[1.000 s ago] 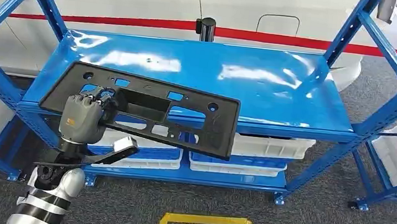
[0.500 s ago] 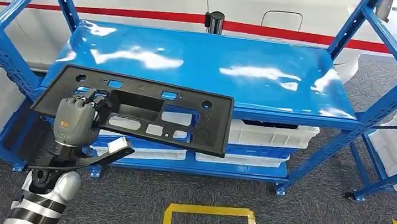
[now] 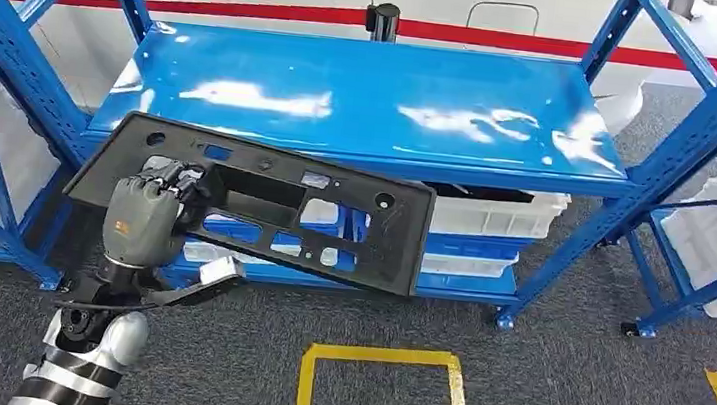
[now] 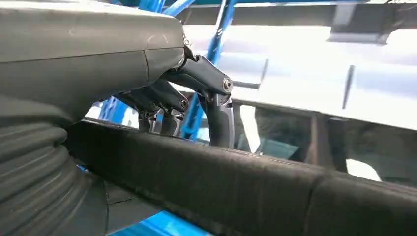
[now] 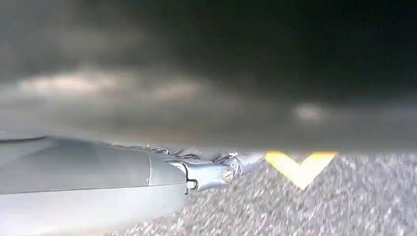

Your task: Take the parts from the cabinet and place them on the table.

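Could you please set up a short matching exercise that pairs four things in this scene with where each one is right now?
Things:
1. black panel
2. white bins
3. yellow floor marking
4. top shelf

Places or states:
A. under the top shelf, on the rack's lower levels
B. on the grey carpet in front of the rack
C. bare and glossy blue, nothing resting on it
D. held at one end by the left robot hand, out in front of the rack

Pairs: 1-D, 2-A, 3-B, 4-C

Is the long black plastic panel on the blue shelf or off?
Off: the left hand holds the black plastic panel in front of the blue shelf.
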Action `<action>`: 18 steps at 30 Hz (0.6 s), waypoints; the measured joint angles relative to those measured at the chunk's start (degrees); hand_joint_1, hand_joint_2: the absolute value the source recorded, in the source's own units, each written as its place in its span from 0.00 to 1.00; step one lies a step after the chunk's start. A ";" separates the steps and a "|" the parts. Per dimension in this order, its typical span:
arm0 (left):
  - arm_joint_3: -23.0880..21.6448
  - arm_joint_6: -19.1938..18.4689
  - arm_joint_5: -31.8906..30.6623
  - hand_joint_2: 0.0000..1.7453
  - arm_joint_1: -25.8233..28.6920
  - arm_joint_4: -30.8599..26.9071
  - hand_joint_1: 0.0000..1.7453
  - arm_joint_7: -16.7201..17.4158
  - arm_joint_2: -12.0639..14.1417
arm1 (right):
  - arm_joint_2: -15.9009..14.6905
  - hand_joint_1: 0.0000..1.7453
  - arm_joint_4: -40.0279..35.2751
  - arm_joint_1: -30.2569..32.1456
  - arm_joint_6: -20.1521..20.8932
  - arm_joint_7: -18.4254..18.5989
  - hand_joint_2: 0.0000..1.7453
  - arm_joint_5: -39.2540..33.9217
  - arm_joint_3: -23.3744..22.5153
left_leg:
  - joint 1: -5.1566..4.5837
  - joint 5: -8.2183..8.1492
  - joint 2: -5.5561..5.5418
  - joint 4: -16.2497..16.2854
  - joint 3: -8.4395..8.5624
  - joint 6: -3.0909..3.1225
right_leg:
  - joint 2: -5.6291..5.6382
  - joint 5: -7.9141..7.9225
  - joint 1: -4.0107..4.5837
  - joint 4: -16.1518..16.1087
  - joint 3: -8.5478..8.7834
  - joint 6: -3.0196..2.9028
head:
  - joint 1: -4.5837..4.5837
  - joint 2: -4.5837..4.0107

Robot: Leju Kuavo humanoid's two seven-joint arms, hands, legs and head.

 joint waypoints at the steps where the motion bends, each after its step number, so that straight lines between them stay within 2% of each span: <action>1: -0.09 0.00 0.00 1.00 0.05 -0.04 1.00 0.00 0.02 | -0.04 0.00 0.00 0.02 0.00 0.00 0.00 0.00 -0.02 | 0.17 -3.78 0.01 3.45 -0.84 -0.27 | -0.14 0.58 -0.03 0.07 -0.55 -0.38 | -0.22 0.00; 2: -0.13 0.00 0.00 1.00 0.14 -0.04 1.00 0.02 0.04 | 0.00 0.00 0.00 0.15 -0.02 0.00 0.00 0.00 -0.07 | 0.29 -6.86 0.02 7.96 -1.89 -0.57 | -0.18 1.07 0.00 0.10 -1.11 -0.40 | -0.13 0.00; 3: -0.20 0.00 0.02 1.00 0.31 -0.04 1.00 0.00 0.04 | 0.00 0.00 0.00 0.20 -0.02 0.00 0.00 0.00 -0.09 | 0.32 -8.84 0.02 12.40 -2.87 -0.94 | -0.23 1.58 0.03 0.19 -1.77 -0.32 | -0.13 0.00; 4: -0.24 0.00 0.02 1.00 0.48 -0.04 1.00 0.02 0.09 | 0.00 0.00 0.00 0.20 -0.02 0.00 0.00 0.00 -0.09 | 0.42 -9.15 0.03 14.98 -3.08 -1.19 | -0.24 1.94 0.02 0.25 -2.36 -0.18 | -0.20 0.00; 5: -0.28 0.00 0.02 1.00 0.61 -0.04 1.00 0.02 0.13 | 0.04 0.00 0.00 0.23 -0.02 0.00 0.00 0.00 -0.11 | 0.66 -8.13 0.03 15.24 -2.14 -1.45 | -0.24 2.36 -0.09 0.37 -2.99 0.04 | -0.20 0.00; 6: -0.31 -0.02 0.02 1.00 0.60 -0.04 1.00 0.02 0.20 | 0.17 0.00 0.00 0.29 -0.04 0.00 0.00 0.07 -0.11 | 0.95 -6.29 0.07 13.06 -0.04 -1.71 | -0.24 2.71 -0.24 0.62 -3.63 0.27 | -0.18 0.00; 7: -0.35 -0.02 0.02 1.00 0.57 -0.04 1.00 0.00 0.20 | 0.22 0.00 0.00 0.32 -0.09 0.00 0.00 0.07 -0.13 | 1.27 -4.38 0.10 8.47 3.53 -2.00 | -0.23 2.96 -0.56 1.03 -4.30 0.66 | -0.16 0.00; 8: -0.35 -0.02 0.02 1.00 0.51 -0.04 1.00 0.02 0.20 | 0.22 0.00 0.00 0.31 -0.09 0.00 0.00 0.07 -0.15 | 1.60 -3.58 0.15 3.22 7.42 -2.36 | -0.21 3.12 -0.72 1.68 -4.85 0.95 | -0.20 0.00; 9: -0.35 -0.02 0.04 1.00 0.38 -0.04 1.00 0.02 0.20 | 0.02 0.00 -0.07 0.30 -0.09 0.00 0.00 0.09 -0.20 | 1.42 -5.88 -0.03 -0.13 9.65 -3.03 | -0.19 3.21 -0.18 2.21 -5.53 1.17 | -0.38 0.00; 10: -0.42 -0.07 0.04 1.00 0.43 -0.11 1.00 0.00 0.17 | 0.15 0.00 -0.09 0.28 -0.09 0.02 0.00 0.18 -0.26 | 1.10 -5.31 -0.48 -0.15 9.34 -1.96 | -0.18 3.46 -0.24 2.58 -5.85 1.53 | -0.55 0.00; 11: -0.42 -0.11 0.07 1.00 0.40 -0.09 1.00 0.00 0.19 | 0.13 0.00 -0.13 0.27 -0.09 0.00 0.00 0.26 -0.37 | 1.17 -5.37 -0.34 -0.35 8.71 -1.57 | -0.13 3.82 -0.01 2.66 -5.92 2.01 | -0.39 0.00; 12: -0.42 -0.20 0.11 1.00 0.38 -0.09 1.00 0.02 0.24 | 0.15 0.00 -0.13 0.26 -0.09 0.00 0.00 0.33 -0.42 | 0.91 -5.19 -0.38 -0.08 8.36 -0.93 | -0.07 4.32 -0.18 2.38 -6.19 2.63 | -0.40 0.00; 13: -0.39 -0.20 0.15 1.00 0.32 -0.09 1.00 0.02 0.28 | 0.15 0.00 -0.13 0.37 -0.09 0.00 0.00 0.35 -0.44 | 0.77 -4.75 -0.36 -0.18 8.03 -0.23 | -0.06 4.76 0.07 2.13 -6.37 3.26 | -0.22 0.00; 14: -0.42 -0.22 0.18 1.00 0.17 -0.06 1.00 0.02 0.26 | 0.13 0.00 -0.13 0.45 -0.09 0.00 0.00 0.35 -0.48 | 1.06 -3.96 -0.14 -0.56 7.40 0.91 | -0.04 4.40 -0.39 2.63 -6.91 3.42 | -0.29 0.00; 15: -0.41 -0.33 0.24 1.00 0.01 -0.06 1.00 0.00 0.24 | 0.11 0.00 -0.13 0.43 -0.09 0.00 0.00 0.35 -0.50 | 0.96 -3.40 -0.16 -0.56 6.68 1.74 | -0.01 2.32 -0.27 4.11 -8.33 2.98 | -0.24 0.00; 16: -0.39 -0.37 0.26 1.00 -0.16 -0.09 1.00 0.02 0.26 | 0.20 0.00 -0.11 0.43 -0.09 0.00 0.00 0.39 -0.50 | 0.94 -2.77 -0.14 -0.55 5.90 2.27 | 0.07 -0.65 -0.19 7.47 -9.50 2.38 | 0.04 0.00; 17: -0.39 -0.39 0.33 1.00 -0.23 -0.09 1.00 0.02 0.24 | 0.26 0.00 -0.11 0.38 -0.09 0.00 0.00 0.44 -0.50 | 0.85 -2.14 -0.14 -0.53 5.04 2.41 | 0.09 -3.46 -0.18 12.15 -11.03 2.04 | 0.13 0.00; 18: -0.42 -0.55 0.35 1.00 -0.26 -0.09 1.00 -0.02 0.26 | 0.26 0.00 -0.11 0.31 -0.09 0.02 0.00 0.46 -0.52 | 0.73 -1.51 -0.12 -0.50 4.18 2.46 | 0.09 -5.56 -0.20 16.87 -12.41 2.00 | 0.11 0.00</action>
